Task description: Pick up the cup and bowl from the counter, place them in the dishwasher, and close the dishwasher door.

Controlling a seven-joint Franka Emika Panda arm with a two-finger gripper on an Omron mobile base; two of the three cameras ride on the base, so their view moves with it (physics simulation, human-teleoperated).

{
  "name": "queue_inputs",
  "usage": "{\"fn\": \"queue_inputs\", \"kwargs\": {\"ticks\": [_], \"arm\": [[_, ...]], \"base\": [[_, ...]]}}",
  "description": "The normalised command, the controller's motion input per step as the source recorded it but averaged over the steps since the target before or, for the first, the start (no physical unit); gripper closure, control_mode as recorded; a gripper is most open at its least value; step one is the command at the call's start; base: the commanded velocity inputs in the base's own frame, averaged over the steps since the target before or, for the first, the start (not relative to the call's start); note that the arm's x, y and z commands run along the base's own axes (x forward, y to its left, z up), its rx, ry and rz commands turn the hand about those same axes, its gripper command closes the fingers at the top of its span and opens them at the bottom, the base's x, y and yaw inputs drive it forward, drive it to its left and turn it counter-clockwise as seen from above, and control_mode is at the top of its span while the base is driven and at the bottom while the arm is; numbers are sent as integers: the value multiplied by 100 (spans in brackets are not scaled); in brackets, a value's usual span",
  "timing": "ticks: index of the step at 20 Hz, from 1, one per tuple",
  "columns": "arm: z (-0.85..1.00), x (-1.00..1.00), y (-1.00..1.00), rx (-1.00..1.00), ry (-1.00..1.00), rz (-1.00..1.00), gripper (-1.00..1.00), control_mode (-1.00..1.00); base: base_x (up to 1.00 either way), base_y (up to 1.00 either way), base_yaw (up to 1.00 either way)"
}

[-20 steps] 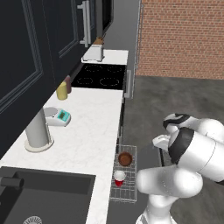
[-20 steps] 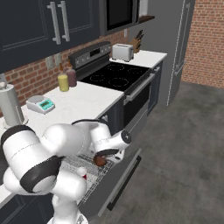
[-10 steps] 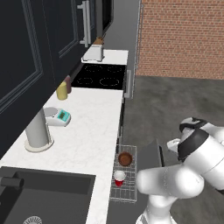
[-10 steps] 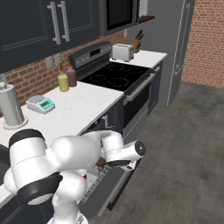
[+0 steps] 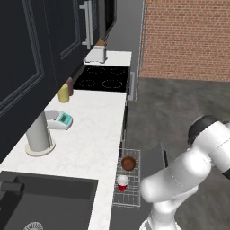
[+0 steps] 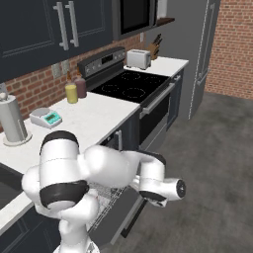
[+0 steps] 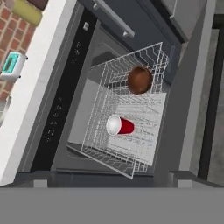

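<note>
The cup (image 7: 119, 125) lies on its side and the bowl (image 7: 140, 79) sits in the dishwasher rack (image 7: 131, 113); both are loaded. Your gripper is empty, jaws spread wide. The dishwasher door (image 7: 186, 105) hangs open: judged stiff, hinged, fairly heavy. Push its outer edge, don't pinch.

Kitchen (stovetop (image 5: 102, 77), counter (image 5: 85, 139)).
</note>
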Motion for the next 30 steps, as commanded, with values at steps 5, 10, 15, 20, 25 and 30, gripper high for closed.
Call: {"fn": "queue_inputs", "kwargs": {"ticks": [5,10,15,20,25,30], "arm": [[-49,-2,-52,23,1,0,-100,-100],[-53,2,-18,25,6,3,-100,-100],[-47,5,-30,28,4,7,-100,-100],[-19,0,-48,32,3,7,-100,-100],[-35,1,-11,25,3,3,-100,-100],[-55,12,0,13,-6,8,-100,-100]], "base": [[0,0,0],[0,0,0],[0,0,0],[0,0,0],[0,0,0],[0,0,0]]}}
